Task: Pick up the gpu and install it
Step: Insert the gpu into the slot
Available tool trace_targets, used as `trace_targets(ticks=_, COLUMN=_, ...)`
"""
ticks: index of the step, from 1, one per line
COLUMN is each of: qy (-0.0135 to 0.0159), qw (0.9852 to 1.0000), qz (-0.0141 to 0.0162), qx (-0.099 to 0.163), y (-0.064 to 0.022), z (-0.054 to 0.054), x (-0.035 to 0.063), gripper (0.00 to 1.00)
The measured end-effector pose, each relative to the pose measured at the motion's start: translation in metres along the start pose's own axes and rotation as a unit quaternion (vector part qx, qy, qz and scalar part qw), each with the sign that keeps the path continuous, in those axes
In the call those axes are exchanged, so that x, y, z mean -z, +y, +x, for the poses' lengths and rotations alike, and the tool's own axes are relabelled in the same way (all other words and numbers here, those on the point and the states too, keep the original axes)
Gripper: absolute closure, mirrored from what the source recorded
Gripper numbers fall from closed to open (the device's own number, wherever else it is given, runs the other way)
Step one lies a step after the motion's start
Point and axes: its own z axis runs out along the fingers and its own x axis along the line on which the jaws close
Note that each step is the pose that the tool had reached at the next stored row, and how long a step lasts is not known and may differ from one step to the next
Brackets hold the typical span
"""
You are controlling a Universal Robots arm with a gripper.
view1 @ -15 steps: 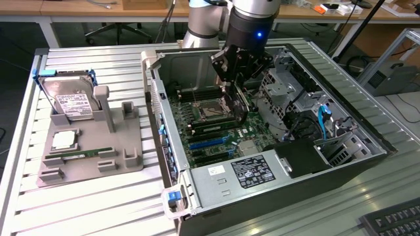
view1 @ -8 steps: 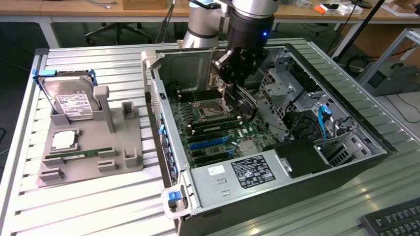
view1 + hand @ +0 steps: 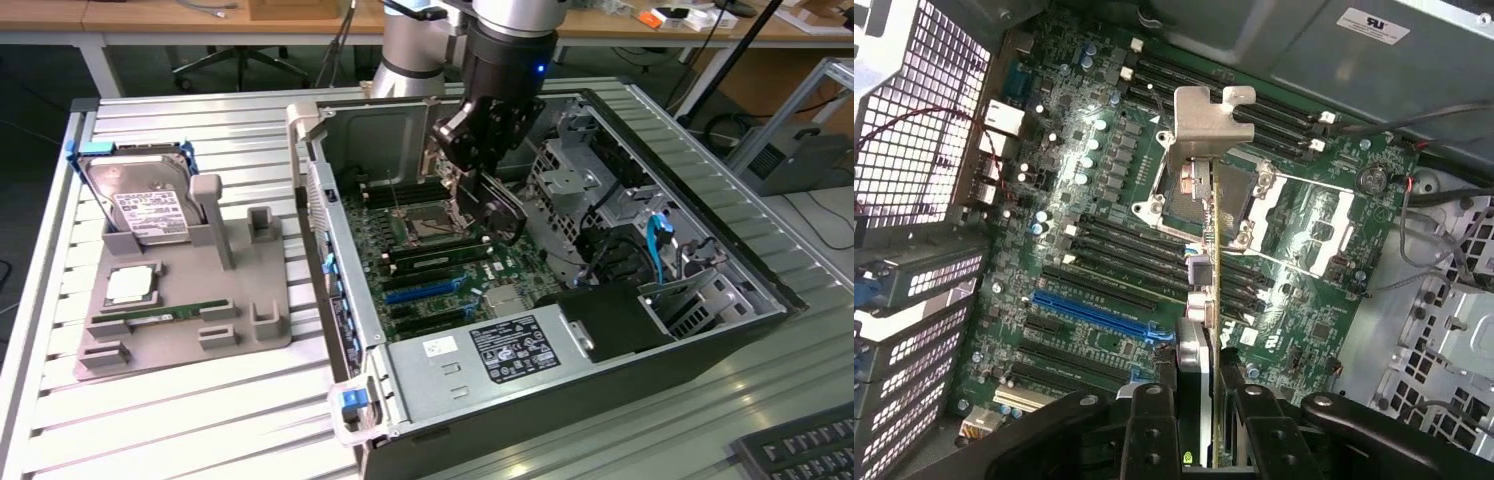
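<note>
Arm is reaching down into the open computer case [image 3: 315,190], which is lying on its side on the slatted table [image 3: 200,420].

The gripper [image 3: 470,183] [image 3: 1199,400] is hanging over the green circuit board [image 3: 461,262] [image 3: 1094,190]. Its jaws are pinching the graphics card [image 3: 497,215] [image 3: 1213,250] from both flat sides.

In the wrist view the card is showing edge-on as a thin slat, with its grey metal bracket [image 3: 1204,125] at the end away from the fingers [image 3: 1150,420]. The card is sitting inside the case, crossing over the processor socket [image 3: 430,226] [image 3: 1179,190] and the rows of black slots [image 3: 1114,255]. The blue slot [image 3: 1092,311] is lying off to one side of it. Whether the card is touching the board cannot be told.

On the exterior view's left, well apart from the case, a grey holder [image 3: 187,335] is carrying a hard drive [image 3: 144,212] standing upright, a square chip [image 3: 130,285] and a green memory stick [image 3: 160,315] lying flat. The silver power supply box [image 3: 501,355] is occupying the near end of the case.
</note>
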Motion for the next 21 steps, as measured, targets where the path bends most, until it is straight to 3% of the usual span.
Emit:
trace_targets(ticks=6, qy=-0.0013, qw=0.9997, qz=-0.0008, qx=0.024, y=0.0000, z=0.0000, x=0.0000, gripper=0.73)
trace_targets(ticks=21, qy=-0.0030, qw=0.9983, qz=-0.0018, qx=0.058, y=0.0000, z=0.0000, x=0.0000, gripper=0.73)
